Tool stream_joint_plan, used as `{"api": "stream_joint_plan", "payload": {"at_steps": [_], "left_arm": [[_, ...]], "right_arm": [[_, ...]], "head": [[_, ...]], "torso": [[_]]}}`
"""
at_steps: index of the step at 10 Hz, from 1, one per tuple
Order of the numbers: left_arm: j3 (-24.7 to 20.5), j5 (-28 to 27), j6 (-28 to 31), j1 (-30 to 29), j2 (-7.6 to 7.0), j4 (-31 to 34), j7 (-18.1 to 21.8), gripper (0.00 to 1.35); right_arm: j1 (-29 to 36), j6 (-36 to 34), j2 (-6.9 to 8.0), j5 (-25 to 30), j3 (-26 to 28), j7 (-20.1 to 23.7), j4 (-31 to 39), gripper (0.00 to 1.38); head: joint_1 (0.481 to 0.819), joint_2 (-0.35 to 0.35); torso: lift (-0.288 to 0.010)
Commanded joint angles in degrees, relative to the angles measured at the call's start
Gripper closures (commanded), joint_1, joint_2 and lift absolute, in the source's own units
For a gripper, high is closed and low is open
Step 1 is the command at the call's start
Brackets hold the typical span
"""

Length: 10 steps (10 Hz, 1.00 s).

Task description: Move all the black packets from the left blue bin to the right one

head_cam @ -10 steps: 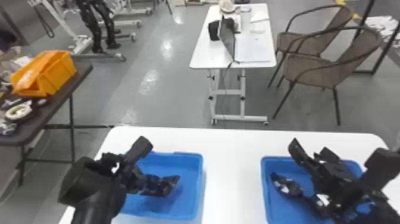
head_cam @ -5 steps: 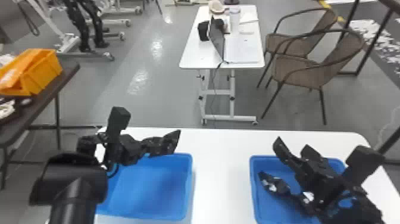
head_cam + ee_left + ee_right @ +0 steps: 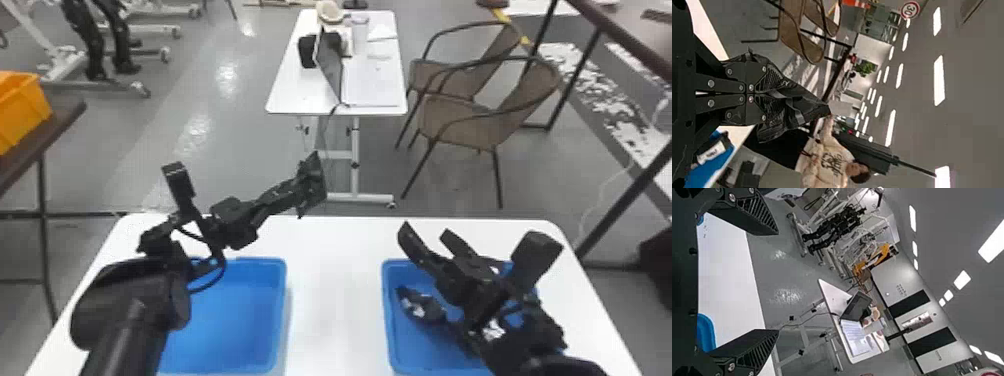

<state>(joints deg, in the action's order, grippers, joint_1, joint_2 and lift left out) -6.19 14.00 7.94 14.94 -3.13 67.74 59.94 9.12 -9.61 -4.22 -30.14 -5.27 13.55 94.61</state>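
On the white desk [image 3: 335,300], the right blue bin [image 3: 388,320] sits beneath the right gripper [image 3: 778,282], spread wide and empty, while the left gripper [image 3: 760,93], closed on one end of a black packet [image 3: 803,109] raised near the far edge, could drop it floorward if that pinched end slips.

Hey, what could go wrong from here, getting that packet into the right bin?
The packet juts out past the left tool, so it might slip and land on the table. The right tool hangs over the right bin, so it could get bumped or block the drop.
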Motion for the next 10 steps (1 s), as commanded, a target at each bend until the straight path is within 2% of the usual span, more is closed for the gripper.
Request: {"api": "stream_joint_plan", "payload": {"at_steps": [1, 3, 5, 6, 10], "left_arm": [[4.0, 7.0, -1.0, 0.6, -0.04, -3.7, 0.7, 1.2], [5.8, 2.9, 2.0, 0.6, 0.14, -3.8, 1.0, 1.2], [6.1, -0.3, 5.0, 1.0, 1.1, -3.8, 0.8, 1.2], [7.1, -2.0, 4.8, 1.9, 1.54, -4.5, 0.7, 1.2], [13.2, -2.6, 3.7, 7.4, 3.04, -12.3, 0.3, 1.2]], "right_arm": [[-1.5, 2.1, 0.0, 0.3, -0.7, 1.1, -1.5, 0.13], [-3.0, 3.8, 0.0, 2.5, -0.9, 2.7, -1.9, 0.13], [-5.2, 4.2, -0.09, 3.7, -1.2, 3.7, -2.2, 0.13], [-6.0, 3.1, -0.18, 3.7, -1.9, 4.4, -2.4, 0.13], [-8.5, 0.0, -0.18, 4.0, -5.8, 6.8, -4.2, 0.13]], "head": [[0.695, -0.011], [0.695, -0.032], [0.695, -0.052], [0.695, -0.056], [0.695, -0.06]], "torso": [[0.0], [0.0], [0.0], [0.0], [0.0]]}}
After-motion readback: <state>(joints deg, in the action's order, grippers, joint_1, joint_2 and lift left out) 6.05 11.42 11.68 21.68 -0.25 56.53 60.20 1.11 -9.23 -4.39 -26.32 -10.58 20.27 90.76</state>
